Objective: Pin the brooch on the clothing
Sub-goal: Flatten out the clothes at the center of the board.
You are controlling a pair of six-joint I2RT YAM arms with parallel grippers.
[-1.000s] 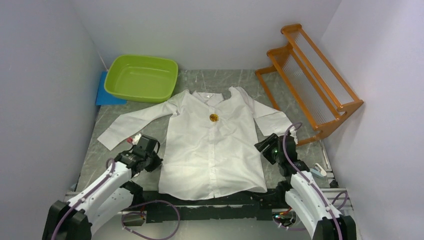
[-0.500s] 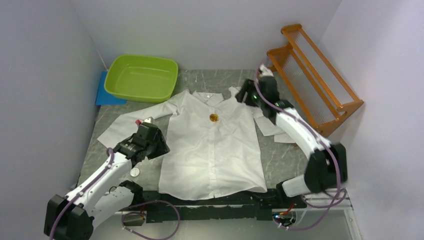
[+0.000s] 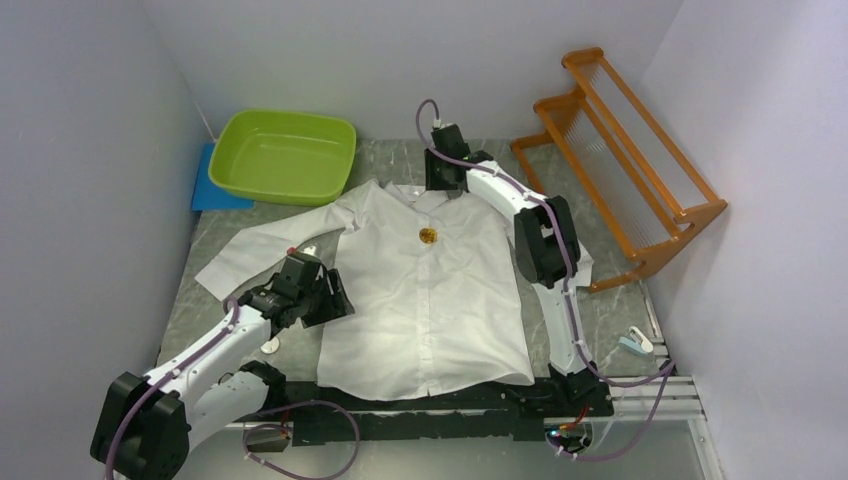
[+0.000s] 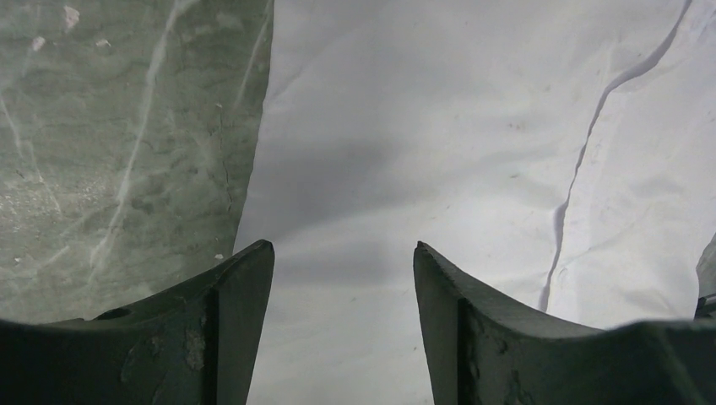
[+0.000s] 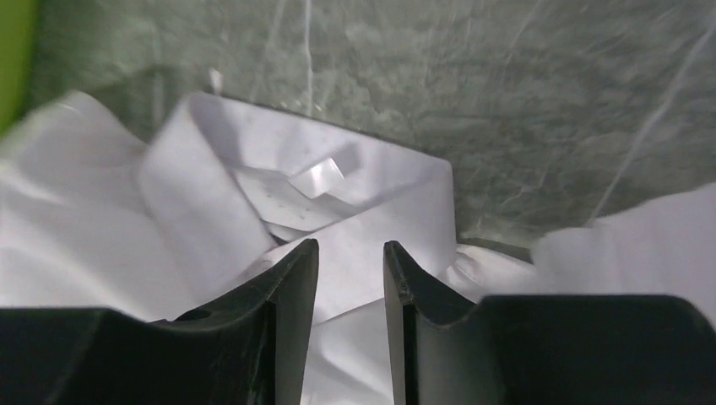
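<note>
— What do we see past the right gripper?
— The white shirt, its collar spread just beyond the gripper (a small label lies inside); the jaws stand a narrow gap apart.
— And behind?
— Grey marbled worktop, and a green sliver far left.

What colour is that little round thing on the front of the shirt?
Golden yellow; the brooch shows best in the top external view.

White-shelled left arm, right arm, black joints, purple cables; dark scuffed tool fingers
</note>
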